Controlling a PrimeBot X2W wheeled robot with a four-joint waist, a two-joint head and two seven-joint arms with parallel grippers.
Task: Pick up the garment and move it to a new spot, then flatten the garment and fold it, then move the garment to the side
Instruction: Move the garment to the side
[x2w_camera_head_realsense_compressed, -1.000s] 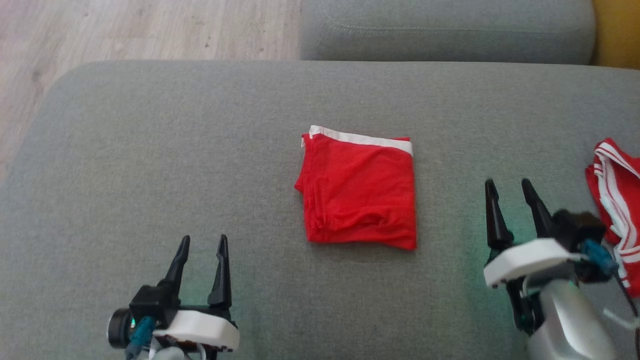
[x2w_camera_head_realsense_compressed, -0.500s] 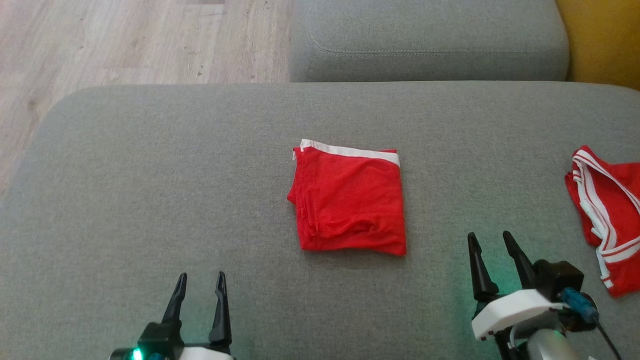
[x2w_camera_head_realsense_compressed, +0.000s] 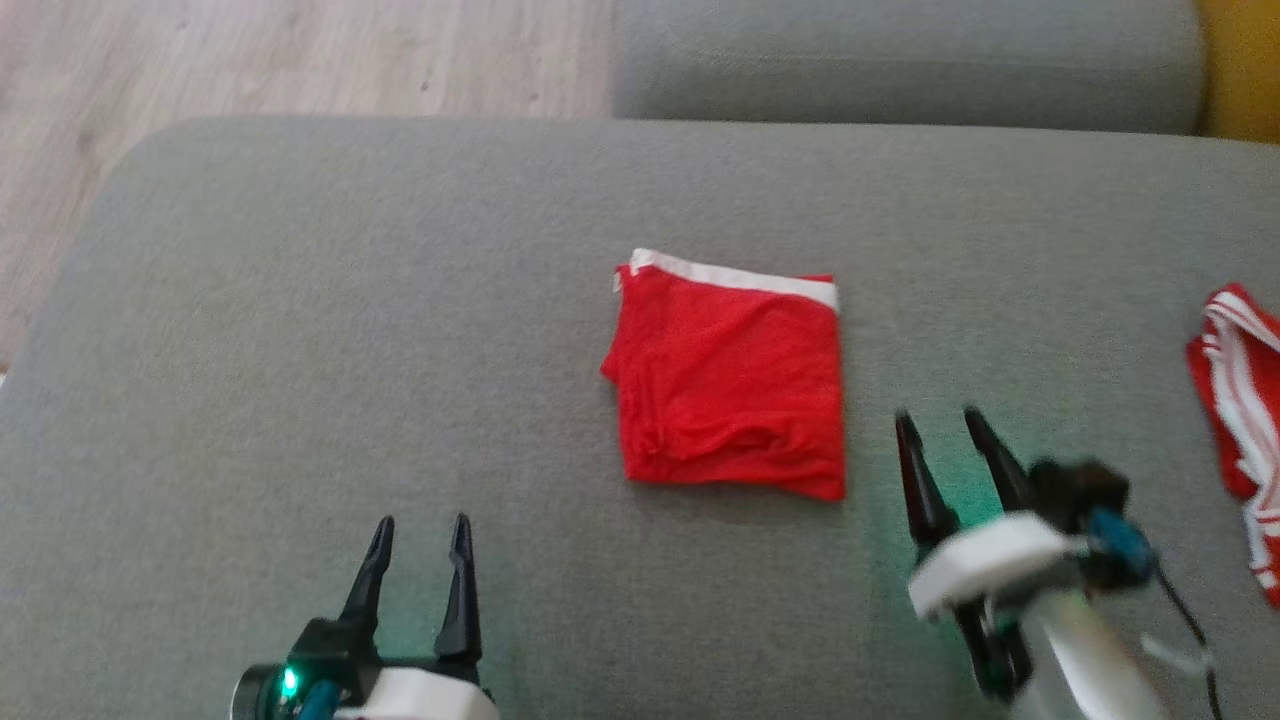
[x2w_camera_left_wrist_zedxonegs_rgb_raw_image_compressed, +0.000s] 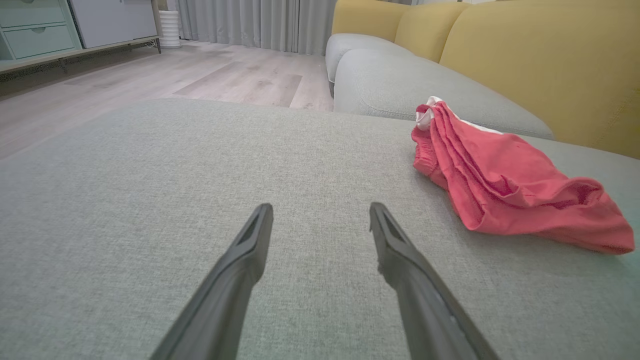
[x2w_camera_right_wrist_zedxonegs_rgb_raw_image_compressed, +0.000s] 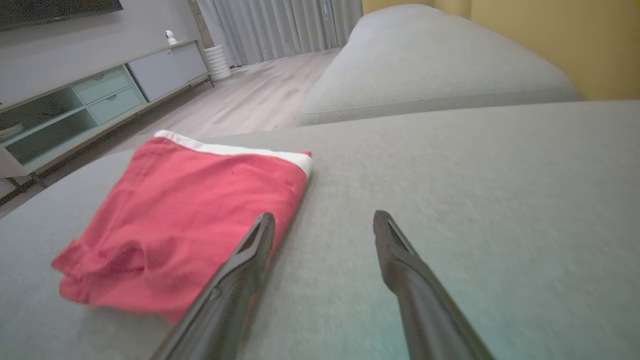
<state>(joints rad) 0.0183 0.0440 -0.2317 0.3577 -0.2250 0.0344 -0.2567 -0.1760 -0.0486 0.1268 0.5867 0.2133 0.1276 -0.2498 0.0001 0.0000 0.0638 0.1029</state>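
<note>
The left gripper sits at the lower left of the head view, its two dark fingers parted, pointing up the frame and holding nothing. The right gripper reaches further forward at the lower right, fingers likewise spread and empty, leaning slightly leftward from its pale forearm.

Red garment, white waistband at far edge, folded square, lying flat mid grey cushion, near edge rumpled.
</note>
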